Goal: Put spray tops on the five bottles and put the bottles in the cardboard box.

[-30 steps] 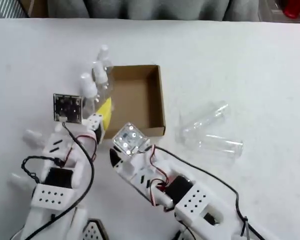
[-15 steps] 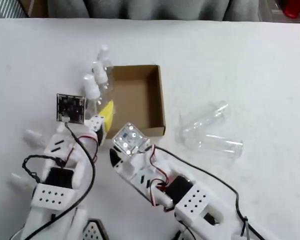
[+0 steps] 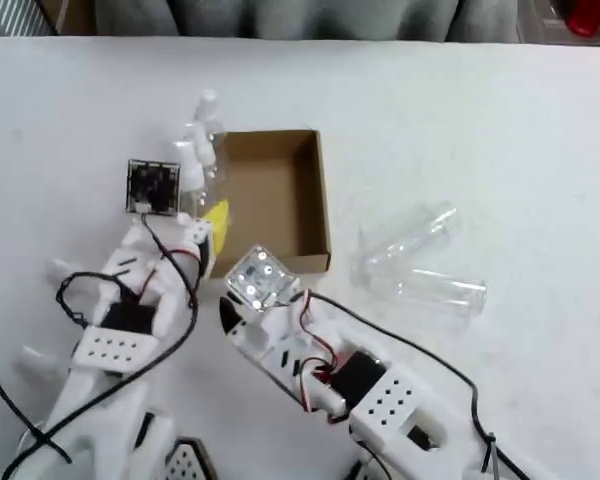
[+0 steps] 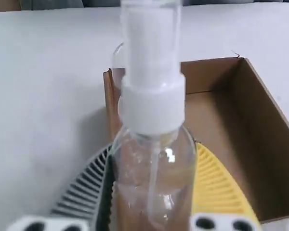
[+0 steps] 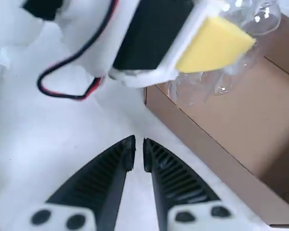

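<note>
A capped bottle (image 4: 153,178) is gripped upright by the left jaws just left of the cardboard box (image 3: 280,195), while the right jaws are seen nearly shut, empty

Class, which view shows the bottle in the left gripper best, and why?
The left wrist view: the bottle and its spray top stand centred between the pads. The high view shows it small beside the cardboard box; the right wrist view, part of its clear body.
</note>
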`<action>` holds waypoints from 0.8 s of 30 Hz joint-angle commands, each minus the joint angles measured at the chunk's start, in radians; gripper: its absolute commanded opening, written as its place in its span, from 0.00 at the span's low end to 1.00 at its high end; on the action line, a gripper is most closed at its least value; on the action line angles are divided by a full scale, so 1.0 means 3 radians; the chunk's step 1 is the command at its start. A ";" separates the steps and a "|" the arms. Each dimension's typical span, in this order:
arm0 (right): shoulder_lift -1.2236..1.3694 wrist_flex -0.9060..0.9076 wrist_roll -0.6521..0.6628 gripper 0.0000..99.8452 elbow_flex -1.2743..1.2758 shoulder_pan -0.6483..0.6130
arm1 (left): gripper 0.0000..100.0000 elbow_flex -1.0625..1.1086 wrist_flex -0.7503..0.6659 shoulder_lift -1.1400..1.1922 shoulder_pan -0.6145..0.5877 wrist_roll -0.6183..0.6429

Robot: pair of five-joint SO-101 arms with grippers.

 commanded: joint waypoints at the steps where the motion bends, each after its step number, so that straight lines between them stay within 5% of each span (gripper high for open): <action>1: -0.0028 -0.0008 0.0000 0.02 -0.0205 0.0028 | 0.02 -0.0230 -0.0169 0.0074 -0.0043 -0.0041; 10: -0.0028 -0.0008 0.0000 0.02 -0.0205 0.0028 | 0.02 0.0061 -0.0650 0.0202 -0.0028 -0.0020; 24: -0.0028 -0.0008 0.0000 0.02 -0.0199 0.0028 | 0.02 0.0077 -0.0430 0.0207 -0.0013 -0.0041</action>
